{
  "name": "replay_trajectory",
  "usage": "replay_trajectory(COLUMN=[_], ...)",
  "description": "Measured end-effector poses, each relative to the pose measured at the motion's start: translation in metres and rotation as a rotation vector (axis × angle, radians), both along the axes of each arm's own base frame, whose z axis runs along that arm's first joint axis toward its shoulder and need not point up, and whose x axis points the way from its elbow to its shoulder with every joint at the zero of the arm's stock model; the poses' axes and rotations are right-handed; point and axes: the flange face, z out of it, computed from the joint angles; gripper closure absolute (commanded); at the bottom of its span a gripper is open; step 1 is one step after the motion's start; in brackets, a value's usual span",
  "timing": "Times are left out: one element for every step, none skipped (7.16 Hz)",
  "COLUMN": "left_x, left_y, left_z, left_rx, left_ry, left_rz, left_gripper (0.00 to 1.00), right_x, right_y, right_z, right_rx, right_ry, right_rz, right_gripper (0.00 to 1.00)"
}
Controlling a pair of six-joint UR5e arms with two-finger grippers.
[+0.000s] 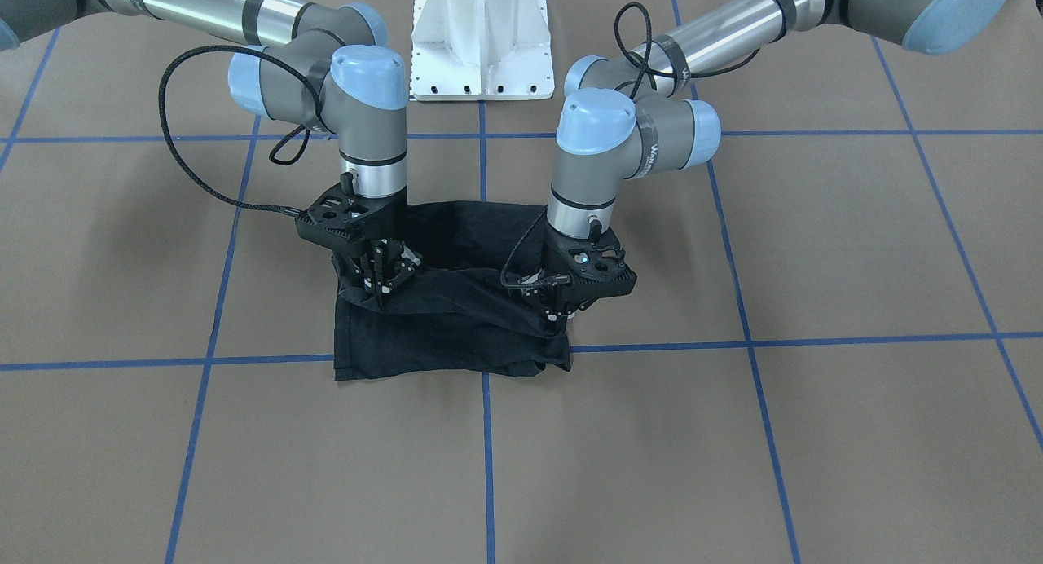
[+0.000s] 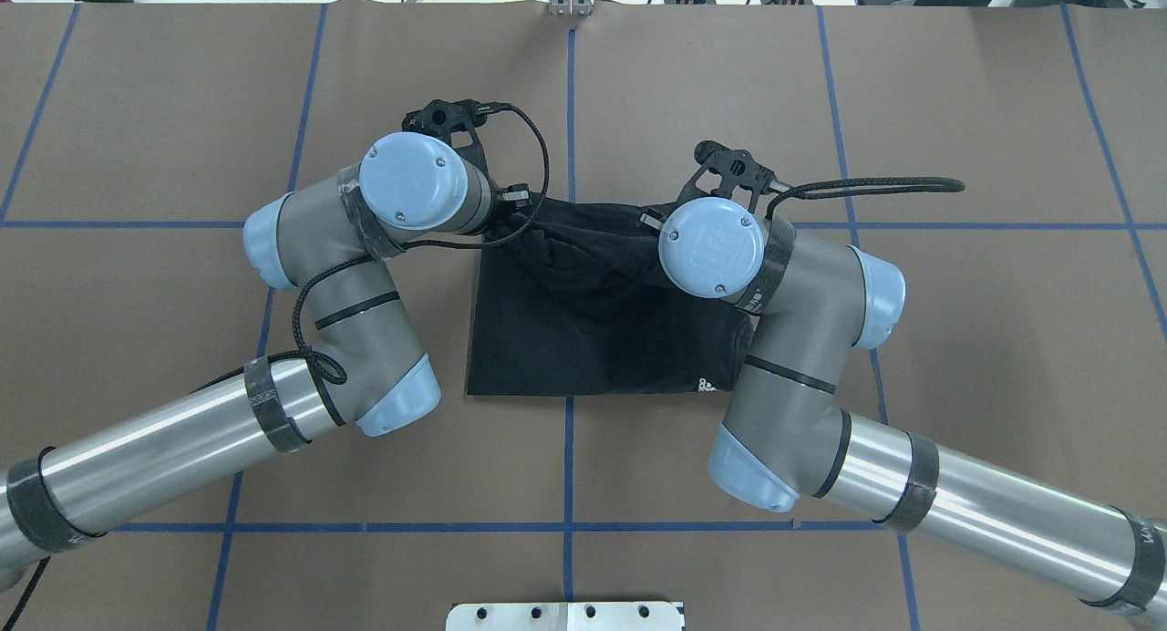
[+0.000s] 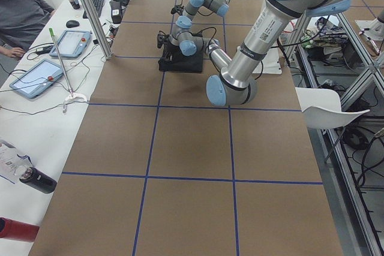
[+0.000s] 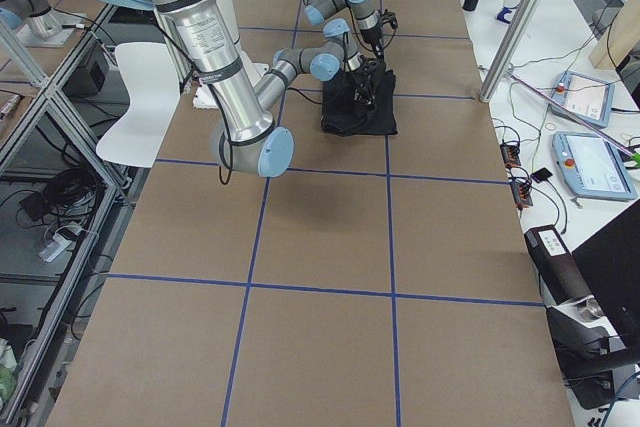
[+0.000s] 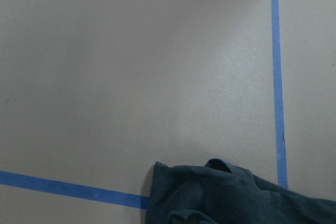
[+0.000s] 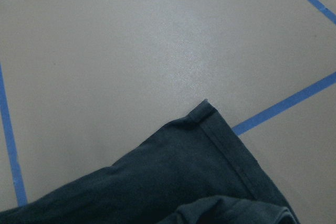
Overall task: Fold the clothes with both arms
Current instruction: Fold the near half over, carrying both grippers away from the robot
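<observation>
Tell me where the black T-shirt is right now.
In the overhead view the T-shirt lies at the centre of the table, across the middle blue tape line, its far edge held up between the left tool and right tool.

You are looking at a black shirt [image 1: 440, 336] showing a small white mark [image 2: 707, 385] at one hem. The table [image 1: 733, 450] is showing brown under a grid of blue tape [image 1: 487, 466]. The left arm [image 2: 337, 275] and right arm [image 2: 802, 321] are gleaming silver-grey, wearing light blue caps [image 2: 406, 180] and trailing black cables [image 2: 875, 187]. The base [image 1: 481, 42] is showing white.
</observation>
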Motion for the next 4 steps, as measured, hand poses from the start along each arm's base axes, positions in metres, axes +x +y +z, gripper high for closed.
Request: replay_trajectory(left_x=[-0.0007,-0.0020,-0.0042,-0.0065], left_y=[-0.0002,-0.0007,-0.0023,-0.0043], left_z=[-0.0008,-0.0018,-0.0027,-0.0031], left_rx=[0.001,0.002,0.008,0.014], left_ry=[0.001,0.003,0.002,0.000], left_rz=[0.000,0.000,0.001,0.003], left_gripper=[1.00,1.00,1.00,1.00], right_x=[0.0025,0.0046,0.0060,0.0063], right_y=[-0.0029,-0.0052,-0.0068,-0.0074], right_z=[0.0002,0.0001,0.0000,0.0008], right_rx=[0.006,0.011,0.014,0.014], right_ry=[0.006,0.010,0.012,0.015], right_rz=[-0.004,-0.007,-0.008,-0.010], right_gripper=[1.00,1.00,1.00,1.00])
